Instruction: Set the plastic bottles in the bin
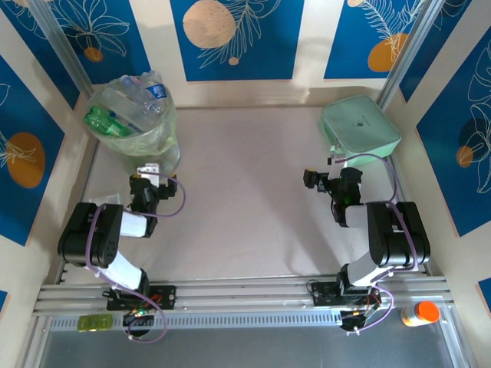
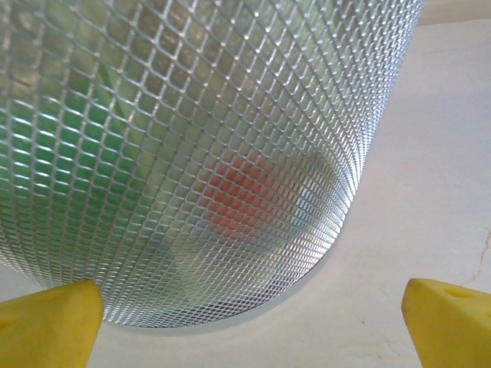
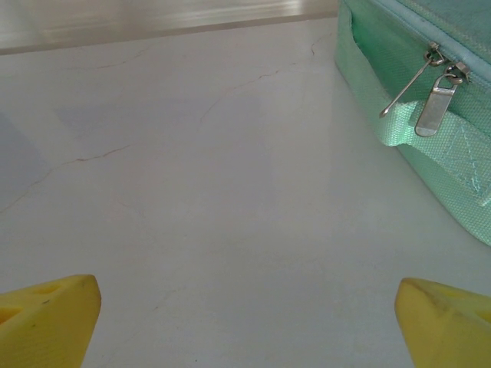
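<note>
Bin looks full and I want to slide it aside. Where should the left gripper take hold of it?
Take the bin by its near rim, coming down from above with one finger inside and one outside. Its round wall is wider than the open left gripper, so it can't be spanned from the side. The bottles seem heaped farther back, so the near edge looks freest.

A flat mint-green zippered case (image 1: 360, 126) is lying in the far right corner of the table (image 1: 253, 207), its metal zipper pulls (image 3: 430, 103) hanging against its side wall. An orange-capped bottle (image 1: 420, 313) is lying off the table's near right corner, beside the aluminium rail frame (image 1: 245, 295). A small yellow-green item (image 1: 93, 322) is resting near the frame's left end.
</note>
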Tool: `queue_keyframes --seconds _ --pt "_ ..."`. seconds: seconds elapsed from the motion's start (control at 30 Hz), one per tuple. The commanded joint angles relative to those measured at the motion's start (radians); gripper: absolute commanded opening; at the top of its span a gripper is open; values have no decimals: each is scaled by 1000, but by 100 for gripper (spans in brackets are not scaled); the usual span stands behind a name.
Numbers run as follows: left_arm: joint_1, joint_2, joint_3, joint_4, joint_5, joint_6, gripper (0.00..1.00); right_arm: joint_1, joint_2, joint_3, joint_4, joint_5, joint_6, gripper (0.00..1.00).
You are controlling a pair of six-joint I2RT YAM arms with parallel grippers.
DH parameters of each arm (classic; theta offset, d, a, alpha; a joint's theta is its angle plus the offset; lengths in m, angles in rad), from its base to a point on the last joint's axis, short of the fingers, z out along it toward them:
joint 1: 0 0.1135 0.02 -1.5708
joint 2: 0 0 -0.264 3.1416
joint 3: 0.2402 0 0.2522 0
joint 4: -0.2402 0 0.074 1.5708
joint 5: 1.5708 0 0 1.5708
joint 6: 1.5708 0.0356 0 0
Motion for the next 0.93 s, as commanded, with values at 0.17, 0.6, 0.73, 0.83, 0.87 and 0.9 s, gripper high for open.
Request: queue_keyframes --seconds 0.17,0.6,0.73,0.83,0.87,0.9 --pt "2 -19 11 -12 38 20 99 -5 -12 1 2 -18 -12 99" --pt "0 -19 14 -16 36 22 99 -4 -12 0 1 -18 -12 99" --pt "-1 -17 19 -26 35 24 99 -4 -12 0 1 -18 -13 99" --pt "-1 -18 19 -26 38 24 99 -4 -12 0 2 -18 -12 99" --pt "-1 -19 12 -13 44 27 99 -4 -12 0 2 -18 -12 99" --pt "-1 -19 12 -14 57 33 99 -5 -12 0 1 -18 -12 99"
